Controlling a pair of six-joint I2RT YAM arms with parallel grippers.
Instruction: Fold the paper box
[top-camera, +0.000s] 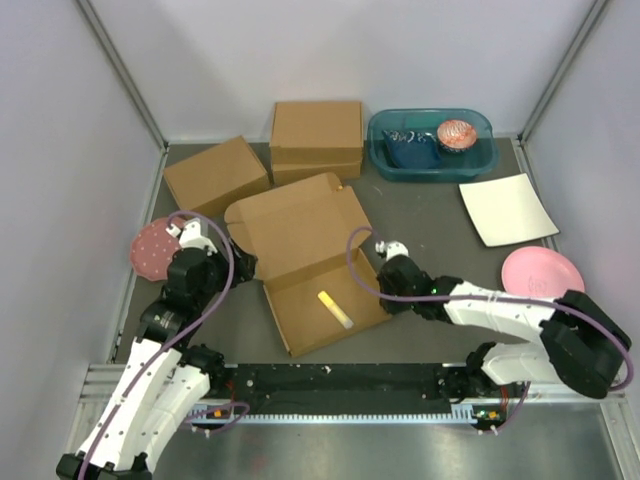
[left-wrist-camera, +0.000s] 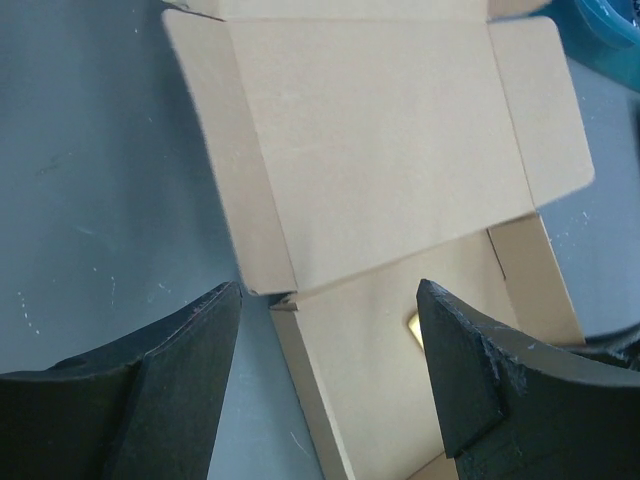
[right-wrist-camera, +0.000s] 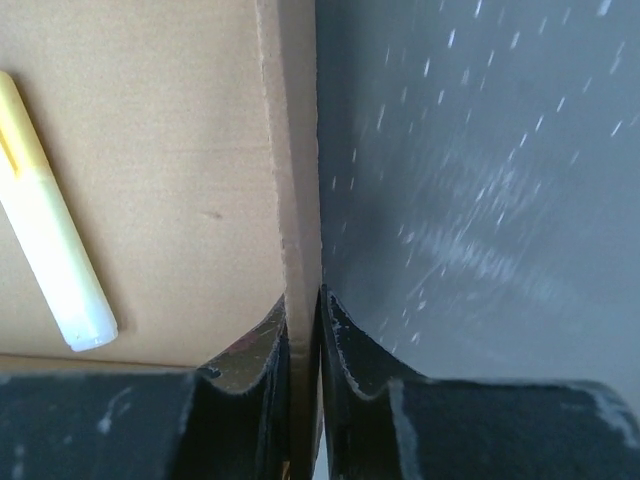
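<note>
Closest to our lens, the right gripper (right-wrist-camera: 303, 298) pinches the upright right side wall of the paper box (top-camera: 295, 225). Its jaws are drawn narrow, with one finger inside the tray and one outside against the dark grey table (top-camera: 430, 215). A yellow highlighter (right-wrist-camera: 50, 240) lies loose on the tray floor just beside that wall.

We see the left gripper (left-wrist-camera: 328, 290) spread wide above the tray's left rear corner, where the lid hinges on. One finger is over the bare table and the other over the tray floor, and it holds nothing. We cannot tell whether the tips touch the cardboard.

The box sits mid-table at an angle between the two arms. Its shallow tray is nearer the bases, and the lid is thrown open toward the far wall with its side flaps spread.

Behind it stand a smaller brown box (top-camera: 215, 175), set askew, and a taller brown box (top-camera: 316, 138), with a teal plastic bin (top-camera: 480, 160) to their right. A white square plate (top-camera: 507, 208) and a pink plate (top-camera: 542, 272) lie on the right. A speckled pink plate (top-camera: 152, 250) lies on the left, partly behind the left arm.
</note>
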